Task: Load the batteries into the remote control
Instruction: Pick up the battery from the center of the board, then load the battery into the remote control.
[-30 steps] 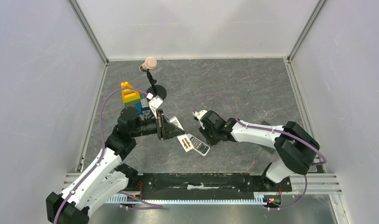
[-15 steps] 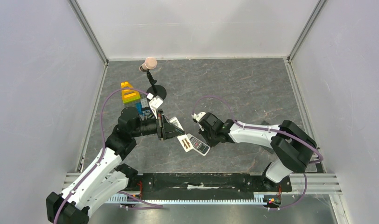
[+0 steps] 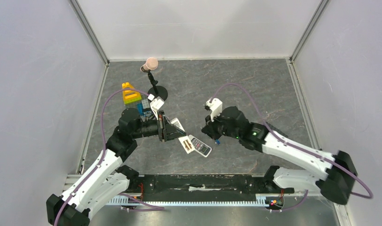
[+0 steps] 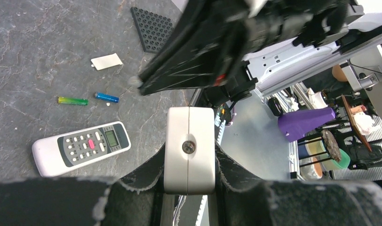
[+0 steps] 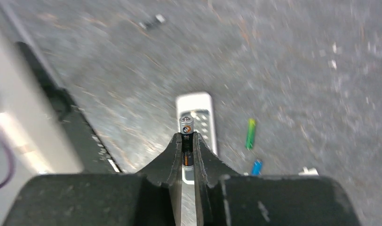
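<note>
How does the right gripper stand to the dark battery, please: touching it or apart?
Touching. The right wrist view shows the dark battery clamped between the fingers of the right gripper, both pressed against its sides.

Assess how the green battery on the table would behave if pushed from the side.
The green battery is a thin smooth cylinder lying on its side, so a sideways push would probably roll it, not slide it. The table seems flat and hard, so it might keep rolling. It likely stays rigid when pinched.
</note>
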`<state>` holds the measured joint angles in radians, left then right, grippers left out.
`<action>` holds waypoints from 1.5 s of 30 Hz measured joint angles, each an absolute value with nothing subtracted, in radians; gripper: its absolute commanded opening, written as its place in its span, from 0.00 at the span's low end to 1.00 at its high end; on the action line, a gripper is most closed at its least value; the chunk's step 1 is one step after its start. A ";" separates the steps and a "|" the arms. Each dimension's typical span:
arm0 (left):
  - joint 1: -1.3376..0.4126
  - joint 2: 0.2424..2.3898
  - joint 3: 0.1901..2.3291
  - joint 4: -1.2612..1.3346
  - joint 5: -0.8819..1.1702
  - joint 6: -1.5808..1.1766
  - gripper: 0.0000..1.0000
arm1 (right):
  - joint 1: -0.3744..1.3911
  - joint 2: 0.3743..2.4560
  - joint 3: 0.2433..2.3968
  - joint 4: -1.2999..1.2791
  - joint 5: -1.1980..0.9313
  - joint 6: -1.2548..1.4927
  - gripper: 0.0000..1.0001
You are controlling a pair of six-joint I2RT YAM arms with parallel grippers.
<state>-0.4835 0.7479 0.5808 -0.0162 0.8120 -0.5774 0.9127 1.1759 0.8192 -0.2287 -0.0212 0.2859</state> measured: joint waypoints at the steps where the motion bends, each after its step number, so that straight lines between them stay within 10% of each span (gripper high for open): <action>1: -0.484 0.746 0.581 -0.016 0.813 -0.578 0.02 | 0.913 1.132 0.815 -0.205 -0.050 0.285 0.05; 22: -0.484 0.693 0.565 0.205 0.925 -0.624 0.02 | 0.913 0.850 0.715 0.179 -0.824 0.275 0.03; 45: -0.484 0.754 0.517 0.336 0.730 -0.861 0.02 | 1.094 0.947 0.833 0.128 -0.260 0.358 0.03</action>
